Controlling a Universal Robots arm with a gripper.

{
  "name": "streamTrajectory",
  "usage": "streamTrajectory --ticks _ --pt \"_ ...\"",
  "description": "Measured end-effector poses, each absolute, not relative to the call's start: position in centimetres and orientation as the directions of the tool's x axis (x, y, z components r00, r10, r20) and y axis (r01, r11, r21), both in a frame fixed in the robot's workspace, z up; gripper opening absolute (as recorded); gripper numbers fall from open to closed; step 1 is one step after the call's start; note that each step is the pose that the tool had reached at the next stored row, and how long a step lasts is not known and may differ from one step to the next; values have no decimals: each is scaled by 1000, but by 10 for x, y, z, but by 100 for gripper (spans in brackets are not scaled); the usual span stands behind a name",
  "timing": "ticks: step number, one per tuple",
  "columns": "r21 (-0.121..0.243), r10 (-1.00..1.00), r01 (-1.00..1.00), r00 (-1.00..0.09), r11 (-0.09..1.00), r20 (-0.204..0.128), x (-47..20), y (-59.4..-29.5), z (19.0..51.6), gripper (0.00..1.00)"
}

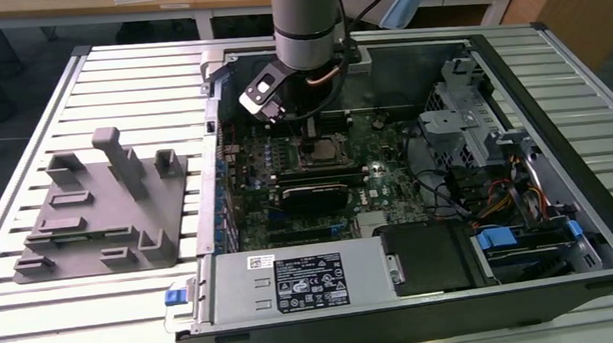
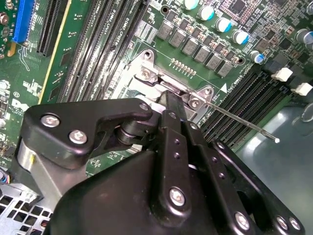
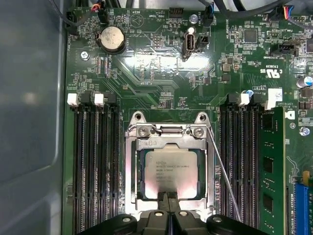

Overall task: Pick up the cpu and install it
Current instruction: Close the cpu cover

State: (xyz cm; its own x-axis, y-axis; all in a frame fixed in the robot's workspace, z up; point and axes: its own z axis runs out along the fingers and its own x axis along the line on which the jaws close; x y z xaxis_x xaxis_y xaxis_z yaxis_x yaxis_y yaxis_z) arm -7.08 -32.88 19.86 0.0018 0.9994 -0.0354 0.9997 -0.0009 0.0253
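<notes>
Pincer: I am holding its fingers pressed together, pinching nothing.
Cpu: it is lying flat in the socket on the motherboard.
Relation: my fingertips are sitting at the middle of the cpu's nearest edge, with the chip lying straight ahead of them. I cannot tell whether they are touching it.
Lever: it is slanting free beside the socket.

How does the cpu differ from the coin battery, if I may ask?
The cpu is square; the coin battery is round. The cpu looks larger than the coin battery. A metal socket frame surrounds the cpu, not the coin battery. Both are silvery and lie flat on the motherboard.
</notes>
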Motion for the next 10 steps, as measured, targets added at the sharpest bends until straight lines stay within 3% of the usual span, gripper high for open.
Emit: streamTrajectory --ticks 10 --pt "26 999 1000 2 -1 -35 -71 -329 212 11"
